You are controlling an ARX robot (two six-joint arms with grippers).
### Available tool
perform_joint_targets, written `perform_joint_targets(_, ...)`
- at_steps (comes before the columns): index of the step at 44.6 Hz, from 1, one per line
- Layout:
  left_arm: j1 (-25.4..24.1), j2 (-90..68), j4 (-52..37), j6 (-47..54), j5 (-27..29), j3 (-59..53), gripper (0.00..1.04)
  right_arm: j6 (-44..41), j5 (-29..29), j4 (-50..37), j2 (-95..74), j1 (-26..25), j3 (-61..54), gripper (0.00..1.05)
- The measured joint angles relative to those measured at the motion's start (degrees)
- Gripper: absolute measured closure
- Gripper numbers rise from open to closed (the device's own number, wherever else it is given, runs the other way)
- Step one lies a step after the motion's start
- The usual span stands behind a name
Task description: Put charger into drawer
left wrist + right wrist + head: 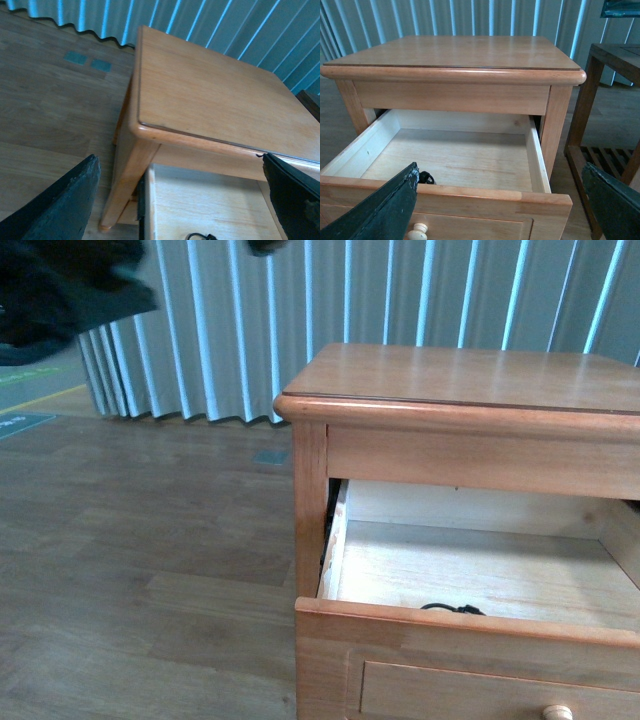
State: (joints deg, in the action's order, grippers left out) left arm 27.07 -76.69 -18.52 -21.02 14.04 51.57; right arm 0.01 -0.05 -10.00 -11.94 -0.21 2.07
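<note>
The front camera looks down at the nightstand [470,380] from near its front corner, the left wrist camera hangs steeply above its top, the right wrist camera faces the open drawer [470,160] squarely; all three share that drawer.

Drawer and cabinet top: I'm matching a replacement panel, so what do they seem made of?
The drawer looks like pale raw wood inside, matte with faint grain. The cabinet top seems honey-stained wood with a glossy varnish, judging by its sheen.
</note>
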Motion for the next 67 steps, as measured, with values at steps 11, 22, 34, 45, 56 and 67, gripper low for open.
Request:
perform_joint_targets(11,-4.22,25.99,11.69,-1.75,7.02,-14.84,0.06,0.00,0.00,0.00,0.00,0.00,0.00,0.08)
perform_joint_targets(22,-4.24,40.00,18.47,-3.76,13.66,-21.03,0.06,0.00,0.00,0.00,0.00,0.00,0.00,0.08)
perform_joint_targets(34,-12.74,48.15,7.91,18.10,0.13,-33.86,0.57,0.00,0.00,0.00,0.00,0.00,0.00,0.08)
perform_joint_targets(45,-18.01,53.70,7.15,19.96,-5.25,-40.46,1.00,0.00,0.00,0.00,0.00,0.00,0.00,0.08)
perform_joint_targets(56,-26.80,59.80,7.50,20.52,-13.66,-45.53,1.01,0.00,0.02,0.00,0.00,0.00,0.00,0.08)
perform_joint_targets(67,-26.93,64.22,9.31,20.59,-14.01,-48.28,1.01,0.00,0.02,0.00,0.00,0.02,0.00,0.08)
